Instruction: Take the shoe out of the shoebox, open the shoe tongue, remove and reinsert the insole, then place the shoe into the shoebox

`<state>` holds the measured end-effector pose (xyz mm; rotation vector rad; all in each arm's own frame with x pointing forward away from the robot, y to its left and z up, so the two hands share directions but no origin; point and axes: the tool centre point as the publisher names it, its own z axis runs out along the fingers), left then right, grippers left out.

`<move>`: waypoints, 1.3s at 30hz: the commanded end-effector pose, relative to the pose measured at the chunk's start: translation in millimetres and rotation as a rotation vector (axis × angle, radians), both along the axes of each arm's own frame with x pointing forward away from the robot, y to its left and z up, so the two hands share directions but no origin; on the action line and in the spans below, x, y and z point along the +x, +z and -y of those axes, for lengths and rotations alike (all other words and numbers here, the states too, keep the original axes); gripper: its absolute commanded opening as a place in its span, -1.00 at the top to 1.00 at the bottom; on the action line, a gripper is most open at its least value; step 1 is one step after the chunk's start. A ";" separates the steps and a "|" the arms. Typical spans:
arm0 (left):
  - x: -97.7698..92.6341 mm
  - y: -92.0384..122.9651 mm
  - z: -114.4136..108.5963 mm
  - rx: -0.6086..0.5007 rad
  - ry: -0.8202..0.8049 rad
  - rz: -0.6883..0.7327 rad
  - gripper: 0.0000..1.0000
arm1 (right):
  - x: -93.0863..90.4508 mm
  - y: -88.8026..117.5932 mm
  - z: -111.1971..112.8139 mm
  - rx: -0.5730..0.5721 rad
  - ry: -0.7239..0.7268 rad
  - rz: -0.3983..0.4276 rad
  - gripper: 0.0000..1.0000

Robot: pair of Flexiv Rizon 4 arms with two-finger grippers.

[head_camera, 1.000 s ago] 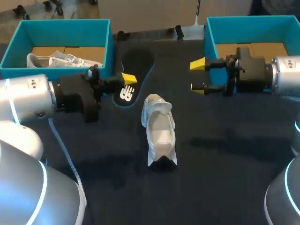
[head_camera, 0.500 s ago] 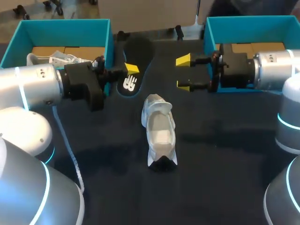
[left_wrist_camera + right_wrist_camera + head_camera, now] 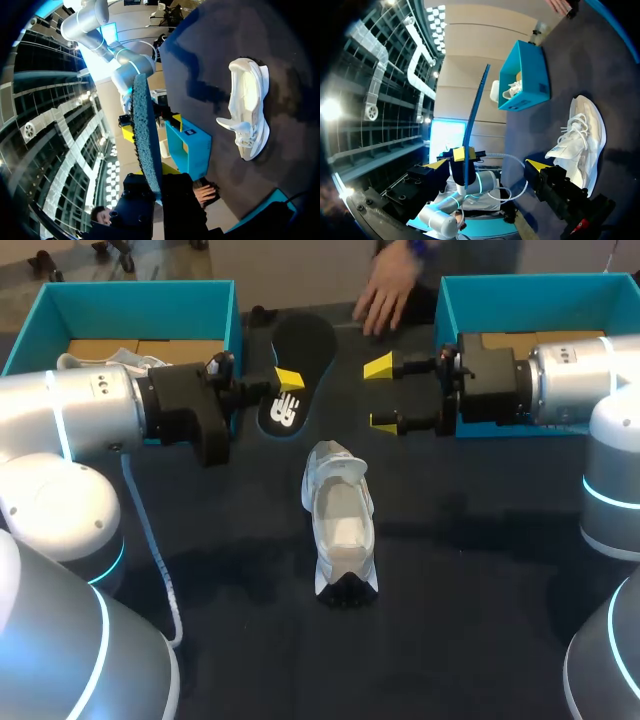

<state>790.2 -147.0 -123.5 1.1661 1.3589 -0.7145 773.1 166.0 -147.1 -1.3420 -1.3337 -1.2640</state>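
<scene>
My left gripper (image 3: 288, 380) is shut on the black insole (image 3: 298, 352), holding it on edge above the table's far middle, its white logo toward me. In the left wrist view the insole (image 3: 146, 135) rises edge-on from the gripper. My right gripper (image 3: 382, 394) stands open just right of the insole, not touching it; in the right wrist view the gripper (image 3: 487, 165) faces the insole (image 3: 476, 120), which stands ahead between the lines of its fingers. The white shoe (image 3: 341, 520) lies on the table's middle, apart from both grippers, and shows too in the wrist views (image 3: 248, 115) (image 3: 580, 140).
A teal shoebox (image 3: 140, 288) at the far left holds another white shoe (image 3: 125, 366). A second teal shoebox (image 3: 520, 282) stands at the far right behind my right arm. A person's hand (image 3: 388, 295) rests on the table's far edge between the boxes.
My left gripper has carried the insole a little right and farther back. My right gripper has moved left toward it. A hand has come in at the far edge.
</scene>
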 end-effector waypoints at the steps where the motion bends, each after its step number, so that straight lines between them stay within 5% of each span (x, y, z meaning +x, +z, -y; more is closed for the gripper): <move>1: -5.0 -7.7 4.9 0.002 -0.004 -0.021 1.00 | 9.1 3.3 -3.5 -0.004 -0.024 -0.010 -1.00; 18: -29.2 -13.0 29.4 -0.031 0.043 0.035 1.00 | 30.7 16.2 -21.3 0.014 -0.049 -0.063 -1.00; 19: -30.5 -13.8 30.1 -0.027 0.048 0.040 1.00 | 32.0 14.7 -21.9 0.015 -0.049 -0.067 -0.78; 25: -35.0 -16.0 29.9 -0.041 0.085 0.044 1.00 | 39.1 12.7 -26.3 0.026 -0.019 -0.087 -0.28; 39: -35.9 -17.0 35.8 -0.060 0.123 0.055 1.00 | 42.7 7.5 -40.4 0.058 0.045 -0.120 0.25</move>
